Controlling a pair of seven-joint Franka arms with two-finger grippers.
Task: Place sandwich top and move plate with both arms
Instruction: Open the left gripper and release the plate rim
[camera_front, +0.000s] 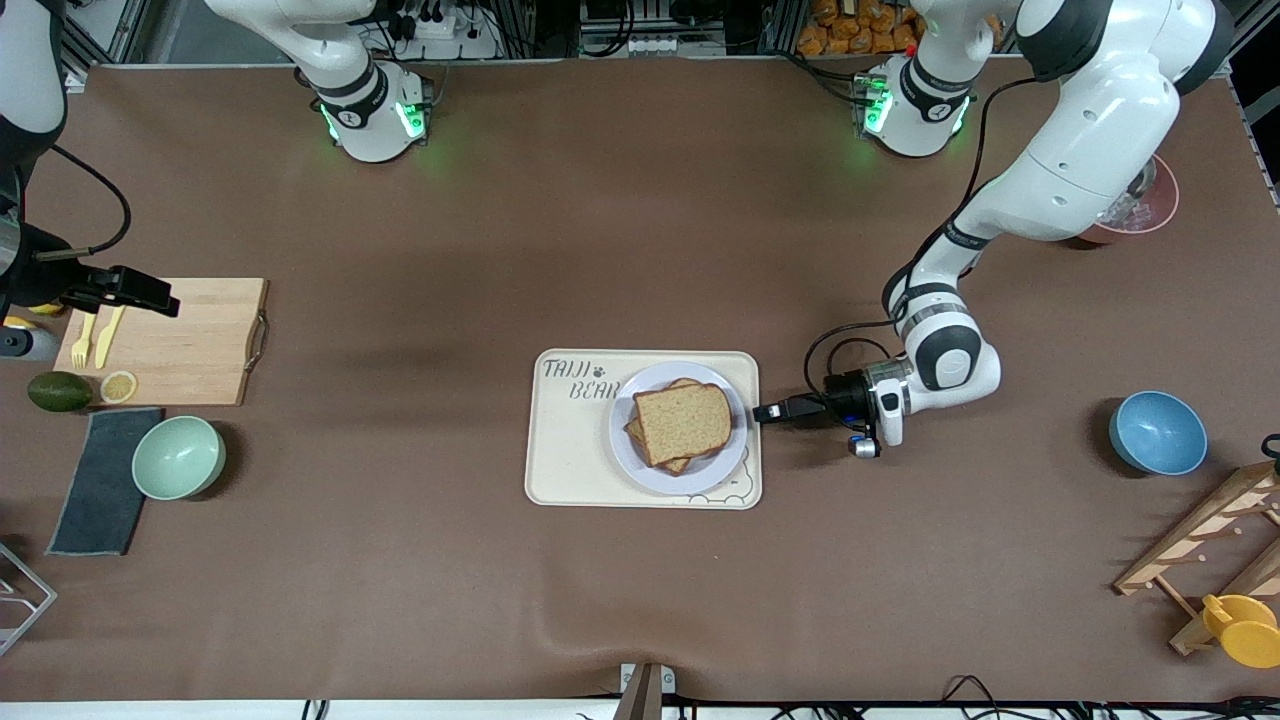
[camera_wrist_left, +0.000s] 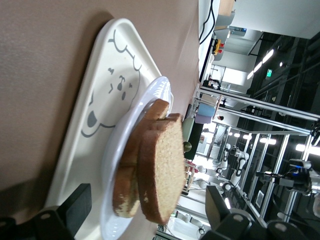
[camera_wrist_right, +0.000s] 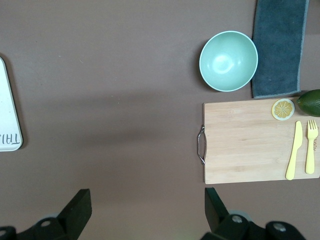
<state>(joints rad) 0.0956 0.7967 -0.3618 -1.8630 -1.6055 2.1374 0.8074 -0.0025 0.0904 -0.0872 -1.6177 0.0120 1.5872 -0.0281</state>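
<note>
bare cloth is lying all around the tray (camera_front: 560, 470), so a gripper could be passing along every edge. the left gripper (camera_front: 768, 412) is sitting open just beside the tray edge toward the left arm's end, blocking that approach to the plate (camera_front: 640, 465). the right gripper (camera_front: 150, 293) is hanging open over the board (camera_front: 190, 350), with the green bowl (camera_front: 178, 457) and towel (camera_front: 100, 495) crowding that end. the blue bowl (camera_front: 1157, 432) is standing well apart.

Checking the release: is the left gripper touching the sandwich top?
Apart. The left wrist view shows the left gripper open, its fingers standing off both sides of the sandwich top; the front view shows the gripper beside the plate, clear of the bread.
</note>
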